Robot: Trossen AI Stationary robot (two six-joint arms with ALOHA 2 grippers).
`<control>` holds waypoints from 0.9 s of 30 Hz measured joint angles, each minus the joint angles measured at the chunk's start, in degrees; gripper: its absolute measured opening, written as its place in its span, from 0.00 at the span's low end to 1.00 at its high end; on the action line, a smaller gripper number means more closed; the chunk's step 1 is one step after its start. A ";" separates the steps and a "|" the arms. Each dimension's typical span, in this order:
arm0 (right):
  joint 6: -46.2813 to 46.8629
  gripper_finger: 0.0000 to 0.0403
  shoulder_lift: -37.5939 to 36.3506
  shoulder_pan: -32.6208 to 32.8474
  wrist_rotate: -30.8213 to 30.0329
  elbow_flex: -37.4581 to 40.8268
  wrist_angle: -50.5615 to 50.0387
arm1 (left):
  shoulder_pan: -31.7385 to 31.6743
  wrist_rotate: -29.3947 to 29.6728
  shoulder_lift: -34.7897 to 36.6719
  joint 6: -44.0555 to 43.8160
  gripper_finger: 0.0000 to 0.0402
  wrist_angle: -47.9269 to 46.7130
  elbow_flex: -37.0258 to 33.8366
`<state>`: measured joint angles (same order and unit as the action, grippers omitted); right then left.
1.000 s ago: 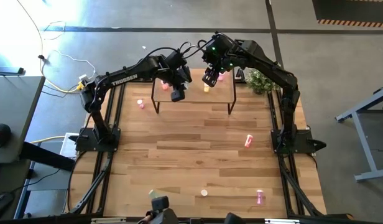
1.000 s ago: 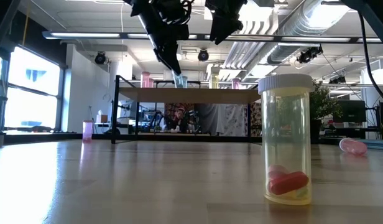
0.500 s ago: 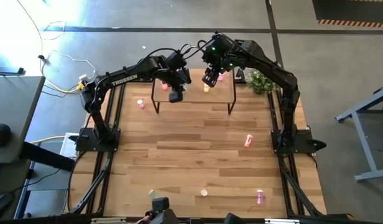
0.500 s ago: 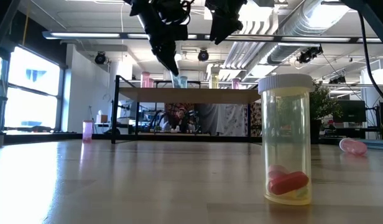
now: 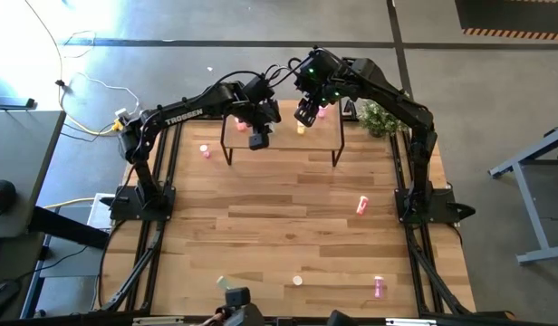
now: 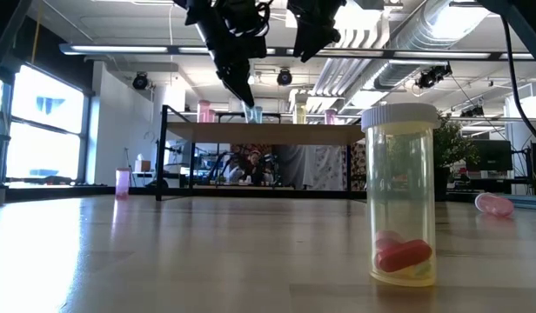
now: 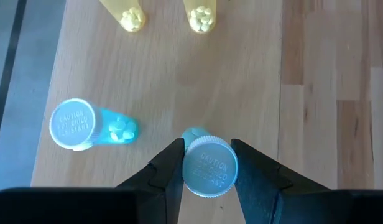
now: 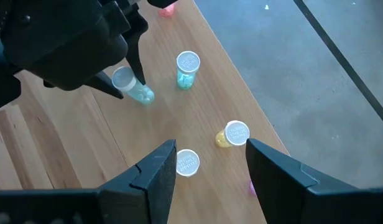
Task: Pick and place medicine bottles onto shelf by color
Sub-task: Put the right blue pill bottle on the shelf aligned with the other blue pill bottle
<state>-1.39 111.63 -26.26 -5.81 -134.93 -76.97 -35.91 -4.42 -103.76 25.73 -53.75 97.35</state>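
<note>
Overhead, table-level and wrist views share the shelf (image 5: 281,127).

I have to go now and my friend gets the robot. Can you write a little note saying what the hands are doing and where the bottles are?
Left hand: shut on a blue-green bottle, over the shelf.
Right hand: open, empty, hovering over the shelf.
Done: on the shelf stand another blue-green bottle, two yellow ones and some pink ones.
Left: let go of the held bottle, then fetch those on the table: pink ones, and a yellow one near the front edge.
</note>
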 joint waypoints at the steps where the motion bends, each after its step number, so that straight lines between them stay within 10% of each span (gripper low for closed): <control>1: 0.02 0.46 0.00 0.00 -0.02 0.00 -0.05 | 0.13 -0.01 -0.12 -0.02 0.28 0.08 0.02; 27: -0.09 0.46 0.02 0.00 0.00 0.07 -0.37 | 0.51 3.08 -0.66 -0.05 0.39 0.56 -0.23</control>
<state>-1.48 111.66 -26.26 -5.81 -134.87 -77.34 -35.40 -1.34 -104.42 25.68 -53.20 97.12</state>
